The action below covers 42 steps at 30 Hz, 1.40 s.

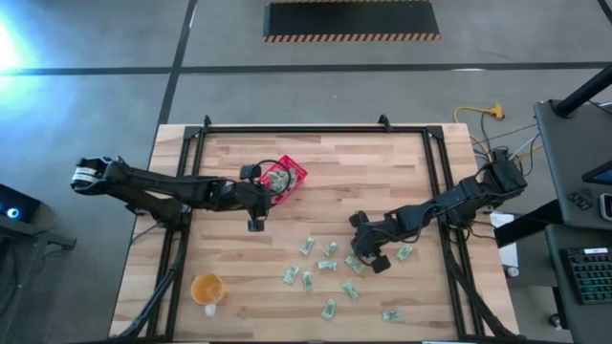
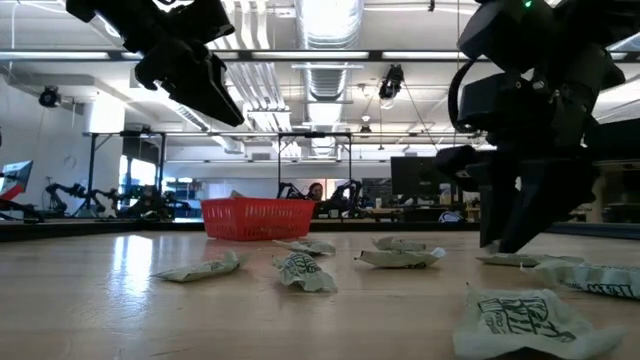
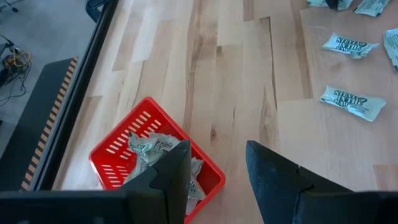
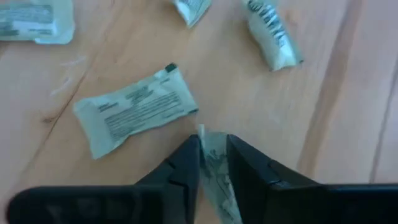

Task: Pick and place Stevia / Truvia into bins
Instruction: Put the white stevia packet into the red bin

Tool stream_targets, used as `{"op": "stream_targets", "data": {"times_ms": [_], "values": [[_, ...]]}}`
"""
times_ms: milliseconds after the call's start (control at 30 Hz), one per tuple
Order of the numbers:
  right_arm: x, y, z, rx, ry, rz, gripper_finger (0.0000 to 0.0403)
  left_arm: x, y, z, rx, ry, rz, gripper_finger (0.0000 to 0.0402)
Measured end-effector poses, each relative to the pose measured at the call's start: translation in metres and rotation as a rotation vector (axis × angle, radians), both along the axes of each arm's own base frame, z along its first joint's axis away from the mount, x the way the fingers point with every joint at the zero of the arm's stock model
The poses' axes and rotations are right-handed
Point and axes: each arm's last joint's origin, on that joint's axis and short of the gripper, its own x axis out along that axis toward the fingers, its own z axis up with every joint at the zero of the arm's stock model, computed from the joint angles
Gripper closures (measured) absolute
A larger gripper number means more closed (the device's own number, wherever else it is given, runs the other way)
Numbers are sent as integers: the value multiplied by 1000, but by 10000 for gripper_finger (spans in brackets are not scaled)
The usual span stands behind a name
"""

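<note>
The worktop (image 1: 382, 182) is pale wooden butcher-block, its strips smooth with a faint satin sheen, framed by a matt black metal rail (image 1: 316, 129). The packets (image 4: 134, 111) are thin paper, matt, crinkled and creased, with dull printed lettering. The basket (image 3: 118, 146) is bright red plastic, slotted and slightly glossy. The right pincer (image 4: 213, 163) has dark, matt, smooth plastic-looking fingers; those of the left pincer (image 3: 216, 174) look the same. The cup (image 1: 207, 288) is orange with a smooth finish.
</note>
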Motion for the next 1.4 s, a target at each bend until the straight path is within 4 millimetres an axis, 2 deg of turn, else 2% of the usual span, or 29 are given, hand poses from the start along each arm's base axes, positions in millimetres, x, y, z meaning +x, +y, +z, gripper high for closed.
{"op": "stream_targets", "data": {"times_ms": [200, 333, 467, 600, 833, 1067, 1233, 1400], "values": [[5, 0, 5, -59, -40, 11, 381, 0, 0, 0, 0, 0, 0, 264], [14, 1, 14, -125, -93, 47, 393, 0, 0, 0, 3, 1, 3, 264], [29, -2, 30, -241, -229, 55, 394, 0, 0, 0, 2, 1, 3, 264], [46, -13, 46, -285, -397, 50, 394, -2, 0, -2, 4, 25, 2, 264], [65, -62, 67, -287, -600, -106, 394, -19, 2, 1, -66, 118, 104, 264], [71, -123, 78, -47, -774, -196, 394, -40, -1, 7, -134, 110, 149, 264], [85, -154, 67, 46, -822, -301, 394, -45, -5, 10, -151, 83, 142, 264], [116, -176, 53, 97, -791, -376, 394, -45, -6, 9, -151, 84, 133, 264]]}}
